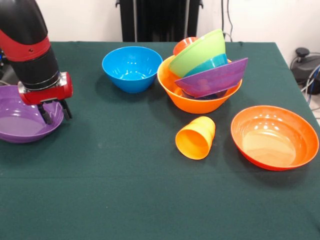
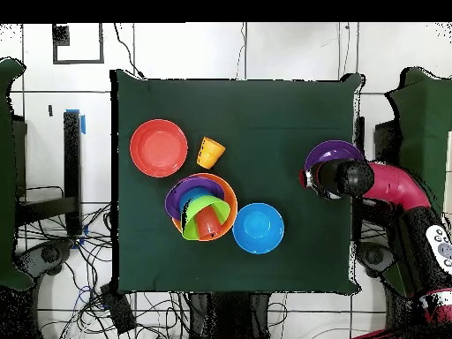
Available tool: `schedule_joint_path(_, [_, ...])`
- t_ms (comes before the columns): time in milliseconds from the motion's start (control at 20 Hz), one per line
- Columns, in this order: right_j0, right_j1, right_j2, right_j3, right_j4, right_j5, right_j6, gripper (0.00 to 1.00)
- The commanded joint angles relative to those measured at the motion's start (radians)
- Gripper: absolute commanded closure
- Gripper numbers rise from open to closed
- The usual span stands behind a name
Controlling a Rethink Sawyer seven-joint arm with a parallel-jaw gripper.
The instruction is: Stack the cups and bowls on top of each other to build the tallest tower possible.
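Observation:
My gripper (image 1: 55, 112) hangs open at the right rim of a wide purple bowl (image 1: 20, 122), one finger inside the bowl and one outside. In the overhead view the arm (image 2: 346, 177) covers the gripper and part of this bowl (image 2: 327, 152). The tower (image 1: 200, 80) stands at the back middle: a big yellow-orange bowl (image 1: 190, 104) holds a tilted purple bowl (image 1: 214, 77), a blue bowl (image 1: 212, 63), a lime green bowl (image 1: 196, 52) and a red-orange cup (image 1: 183, 45). A yellow-orange cup (image 1: 196, 138) lies on its side in front of it. The small translucent blue bowls do not show.
A medium blue bowl (image 1: 131, 68) stands upright left of the tower. A wide red-orange bowl (image 1: 274, 136) sits at the right. The purple bowl lies at the edge of the green table (image 1: 125, 190). The overhead view shows the tower (image 2: 201, 208), blue bowl (image 2: 258, 228), cup (image 2: 210, 152) and red-orange bowl (image 2: 159, 147).

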Motion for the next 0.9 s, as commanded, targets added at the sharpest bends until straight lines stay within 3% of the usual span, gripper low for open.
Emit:
schedule_joint_path(50, [0.034,0.041,-0.021,-0.074,-0.092,-0.002,-0.31,1.0])
schedule_joint_path(400, [0.069,-0.023,-0.043,-0.033,-0.073,0.033,-0.227,1.0])
schedule_joint_path(600, [0.101,-0.067,-0.053,-0.011,-0.037,0.051,-0.129,1.0])
schedule_joint_path(900, [0.152,-0.209,-0.065,0.058,-0.005,0.106,-0.087,1.0])
